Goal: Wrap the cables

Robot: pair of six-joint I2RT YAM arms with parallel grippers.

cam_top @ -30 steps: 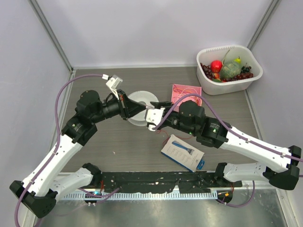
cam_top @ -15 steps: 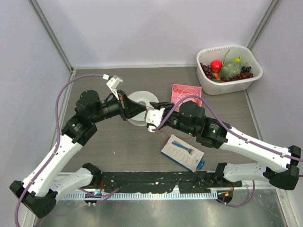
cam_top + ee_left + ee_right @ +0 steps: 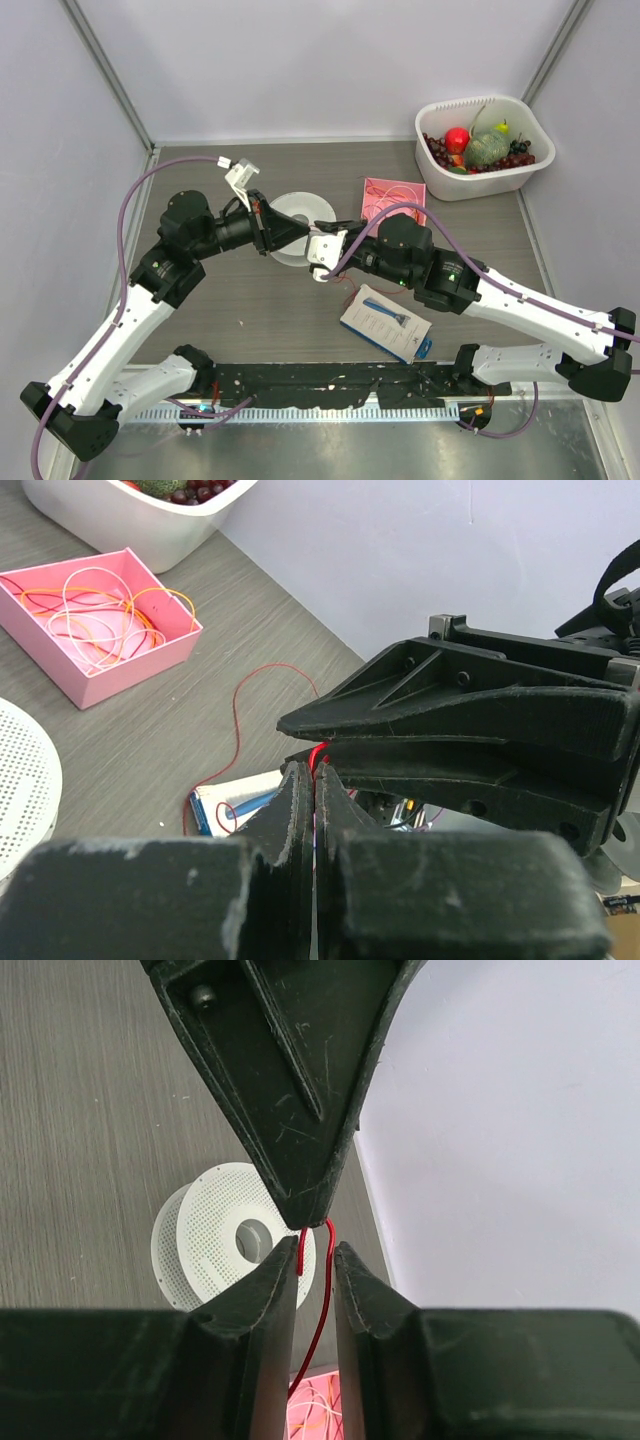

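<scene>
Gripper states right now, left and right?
Left gripper: closed on the red wire.
Right gripper: jaws barely apart, red wire between them; grip cannot be told.

LEFT WRIST: The red wire (image 3: 238,710) vanishes between the pressed-together fingers of the left tool (image 3: 316,772), its end hidden. Those fingers, blurred in the foreground, cover most of the packet (image 3: 235,802). The spool (image 3: 20,770) is cut by the left edge, the tub (image 3: 130,515) by the top.

RIGHT WRIST: Only a sliver of the pink box (image 3: 312,1410) shows at the bottom edge. Whether the right tool (image 3: 318,1255) truly pinches the wire cannot be told.

TOP: The wire is too fine to trace.
</scene>
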